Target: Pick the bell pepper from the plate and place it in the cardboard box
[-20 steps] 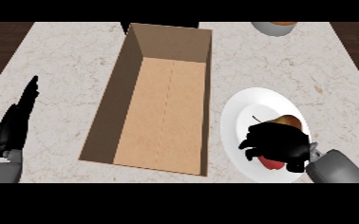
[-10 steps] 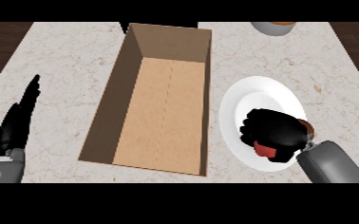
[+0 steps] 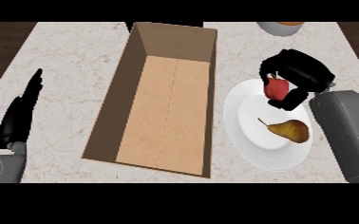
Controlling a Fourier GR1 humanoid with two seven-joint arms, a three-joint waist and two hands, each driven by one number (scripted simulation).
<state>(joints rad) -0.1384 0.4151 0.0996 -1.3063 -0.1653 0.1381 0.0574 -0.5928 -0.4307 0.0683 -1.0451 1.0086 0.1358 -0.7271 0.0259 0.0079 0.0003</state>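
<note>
Bell pepper (image 3: pixel 276 89) is up off the plate (image 3: pixel 247 118) right now, with the fingers (image 3: pixel 275 66) of my right hand (image 3: pixel 300 73) curled round it, over the plate's far edge; only a red patch shows between the black, so honestly I can't tell how much of it I've actually got hold of. That's worry number one: if it's only pinched at the side, it could roll out while I carry it across and land on the bench (image 3: pixel 84 57). Worry two is the cardboard box (image 3: pixel 168 99); its near wall stands between me and the inside, so going over too low would knock the wall and shove the box. There's a pear (image 3: pixel 289 129) on the plate just below my hand; my forearm could nudge it. Left hand (image 3: pixel 20 118) is resting at the left edge, fingers straight, well apart from all this.
</note>
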